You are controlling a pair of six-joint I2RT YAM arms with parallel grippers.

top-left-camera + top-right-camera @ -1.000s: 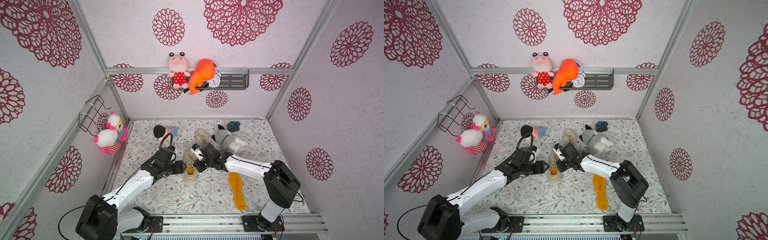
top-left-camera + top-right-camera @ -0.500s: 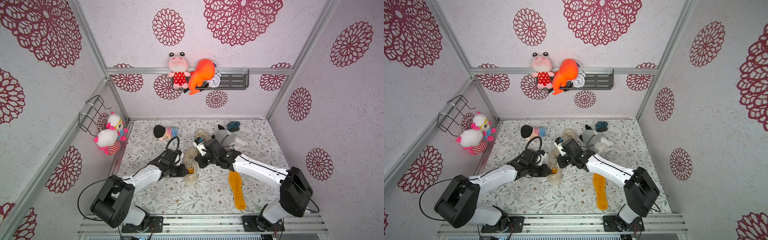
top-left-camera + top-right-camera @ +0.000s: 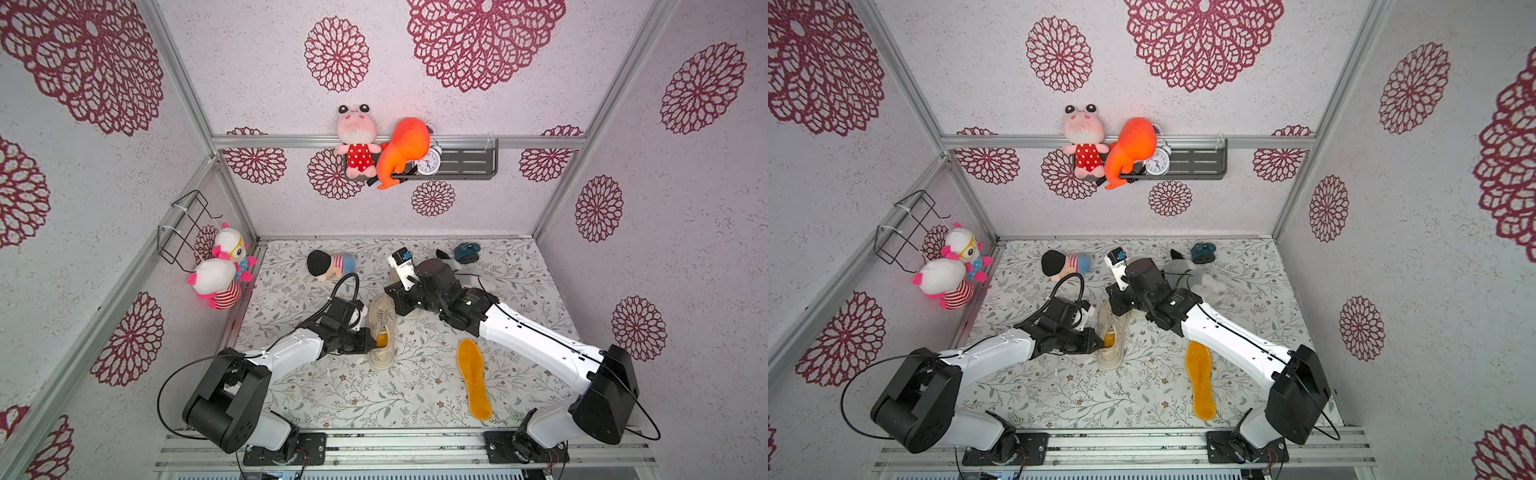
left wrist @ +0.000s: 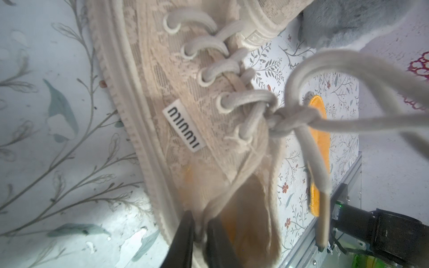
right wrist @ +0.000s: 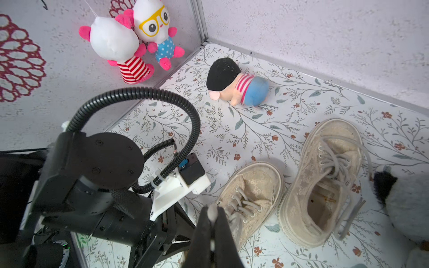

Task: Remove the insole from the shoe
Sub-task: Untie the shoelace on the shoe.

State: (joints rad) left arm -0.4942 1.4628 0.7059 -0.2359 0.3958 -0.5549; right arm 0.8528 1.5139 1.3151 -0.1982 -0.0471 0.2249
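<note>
A beige lace-up shoe (image 3: 380,320) (image 3: 1111,357) lies in the middle of the floral table. The orange insole (image 3: 382,340) (image 3: 1109,340) shows in its opening. My left gripper (image 3: 371,340) (image 4: 200,222) reaches in from the side and is shut on the shoe's collar (image 4: 234,185). One finger is outside the shoe and one inside, next to the insole (image 4: 227,224). My right gripper (image 3: 395,300) (image 5: 212,214) hovers over the toe end, shut on a shoelace (image 4: 301,65) that it pulls taut. In the right wrist view the shoe (image 5: 253,183) lies just past the fingertips.
A second orange insole (image 3: 473,380) (image 3: 1200,384) lies loose toward the front right. A second beige shoe (image 5: 325,185) sits beside the first, mostly under my right arm. A black-haired doll (image 3: 328,264), a grey plush (image 3: 1187,270) and a small blue object (image 3: 467,252) lie at the back.
My left gripper has moved right to the shoe's opening and closed on its collar. My right gripper has risen a lot, still gripping the lace.
</note>
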